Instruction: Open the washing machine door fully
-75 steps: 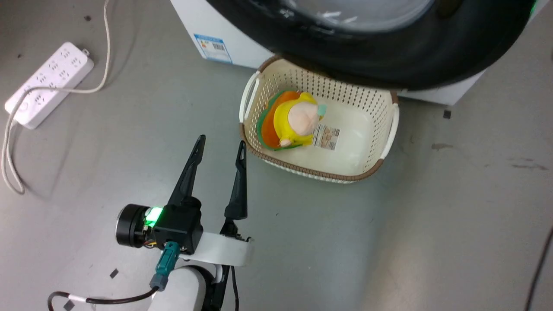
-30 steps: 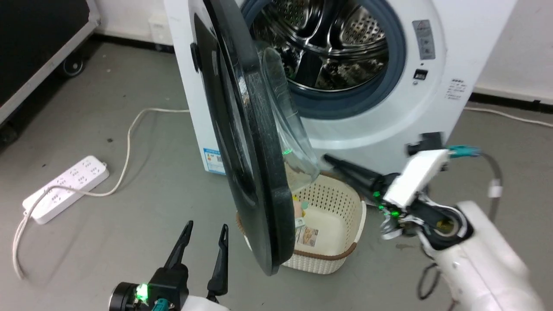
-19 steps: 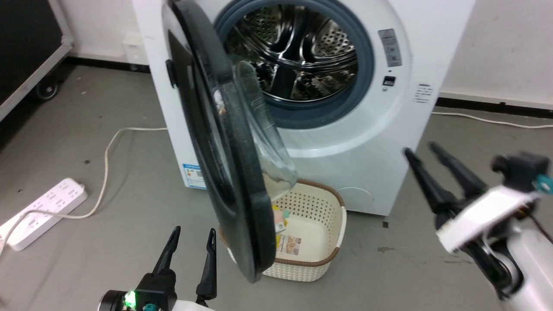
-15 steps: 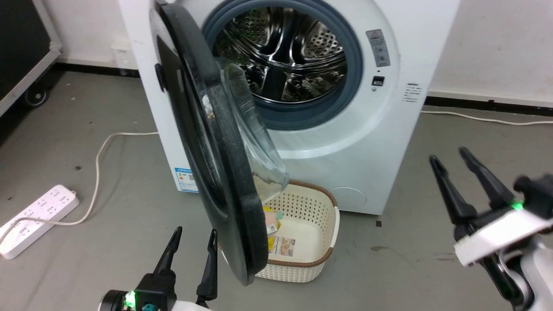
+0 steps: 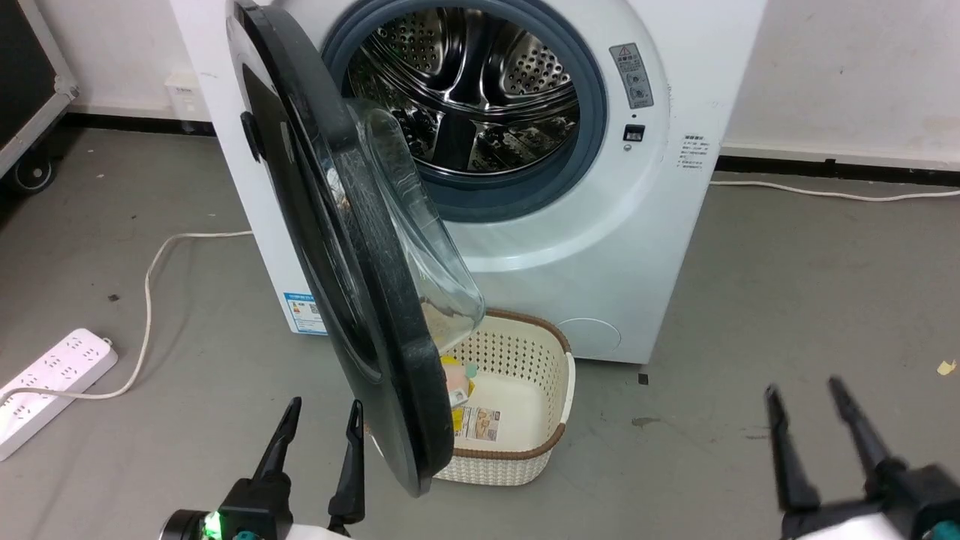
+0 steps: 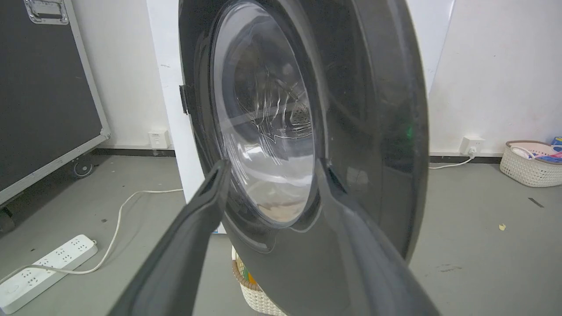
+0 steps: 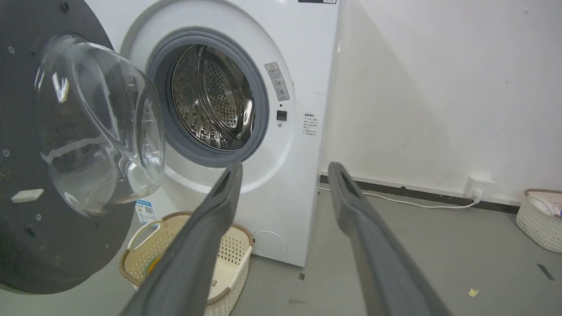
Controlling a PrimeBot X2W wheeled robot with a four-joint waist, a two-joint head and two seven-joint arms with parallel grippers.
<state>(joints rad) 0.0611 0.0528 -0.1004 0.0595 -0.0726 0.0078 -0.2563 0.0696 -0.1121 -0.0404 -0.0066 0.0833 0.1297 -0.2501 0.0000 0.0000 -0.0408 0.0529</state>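
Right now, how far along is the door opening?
Done: the washing machine door stands unlatched, swung well clear of the drum mouth. In hand: nothing; left gripper and right gripper are open, neither gripping the door. Left: perhaps a further push; the door juts out over the basket, not folded back.

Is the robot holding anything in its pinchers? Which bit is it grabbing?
Nothing. The left gripper and the right gripper are both open with empty space between their fingers, and neither grips the washing machine door.
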